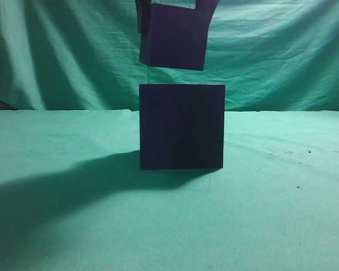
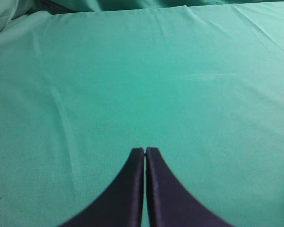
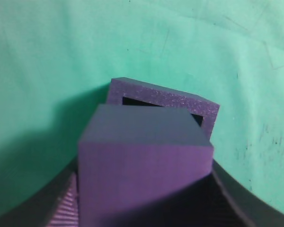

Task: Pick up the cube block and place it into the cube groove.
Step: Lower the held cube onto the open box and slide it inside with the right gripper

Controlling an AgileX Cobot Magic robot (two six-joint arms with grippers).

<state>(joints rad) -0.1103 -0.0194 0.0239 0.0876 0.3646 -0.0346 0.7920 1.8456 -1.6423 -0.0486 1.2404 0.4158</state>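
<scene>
Dim, green-tinted light; long soft shadow falls left of cube groove (image 1: 182,126); slight overall blur.

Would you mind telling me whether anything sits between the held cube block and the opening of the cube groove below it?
Nothing visible does. The cube block, clamped in the right tool, hangs above the cube groove with only open air between them, and the groove's open top is unobstructed.

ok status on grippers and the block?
Left gripper shut, empty. Right gripper shut on cube block, held above the cube groove. Nothing between them.
</scene>
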